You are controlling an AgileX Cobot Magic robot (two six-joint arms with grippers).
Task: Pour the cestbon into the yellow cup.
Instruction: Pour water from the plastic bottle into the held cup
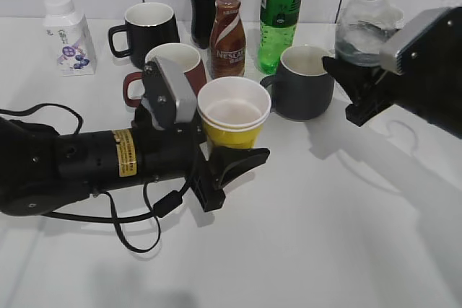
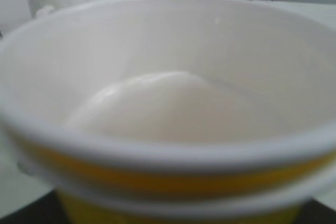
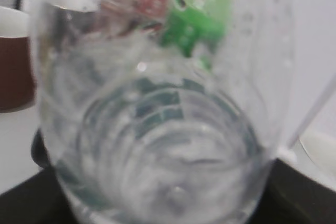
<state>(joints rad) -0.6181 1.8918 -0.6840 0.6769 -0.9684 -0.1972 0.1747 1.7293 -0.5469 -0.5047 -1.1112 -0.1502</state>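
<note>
The left pincer (image 1: 229, 151) grips the yellow cup (image 1: 233, 112) above the worktop (image 1: 325, 229); the right pincer (image 1: 351, 84) holds the cestbon (image 1: 363, 19) upright at the cup's two o'clock, well apart, nearer than any other arm.

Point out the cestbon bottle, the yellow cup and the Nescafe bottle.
cestbon (image 1: 361, 23): exterior view, on its clear upper body above the right hand.
yellow cup (image 1: 232, 133): exterior view, on its yellow wall below the white rim.
Nescafe bottle (image 1: 228, 48): exterior view, on its brown label.
</note>
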